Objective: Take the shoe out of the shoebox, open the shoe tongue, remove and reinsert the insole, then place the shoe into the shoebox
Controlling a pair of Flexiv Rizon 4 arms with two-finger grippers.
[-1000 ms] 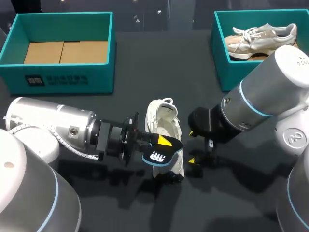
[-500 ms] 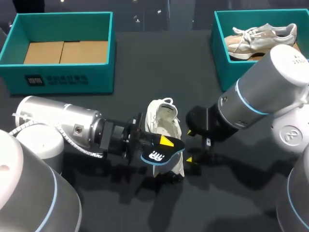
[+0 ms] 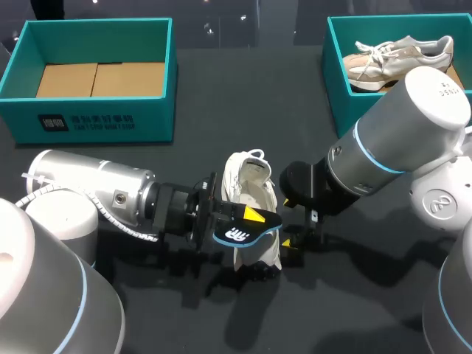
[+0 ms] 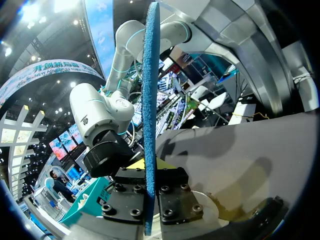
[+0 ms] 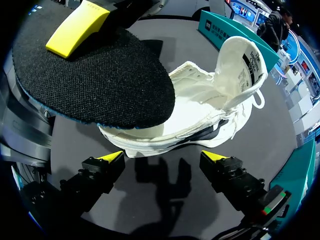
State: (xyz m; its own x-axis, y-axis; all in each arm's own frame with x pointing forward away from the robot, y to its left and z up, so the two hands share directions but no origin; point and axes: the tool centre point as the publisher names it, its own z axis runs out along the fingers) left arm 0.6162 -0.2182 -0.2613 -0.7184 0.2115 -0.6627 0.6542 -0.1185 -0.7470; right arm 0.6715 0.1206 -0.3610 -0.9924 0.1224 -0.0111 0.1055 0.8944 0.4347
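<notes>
Now left gripper clamps insole edge over shoe.

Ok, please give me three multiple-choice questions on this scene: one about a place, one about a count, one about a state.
1. Where is the white shoe?
A in a teal box
B lifted in the air
C on the table

2. How many teal boxes stand on the table?
A two
B one
C three

3. What is the state of the right gripper?
A shut on the white shoe
B open, holding nothing
C shut on a box wall

Answers:
1 C: the white shoe rests on the table, outside both boxes.
2 A: there is a left box and a right box.
3 B: its fingers stand apart beside the white shoe, while the insole is in the left gripper.
</notes>
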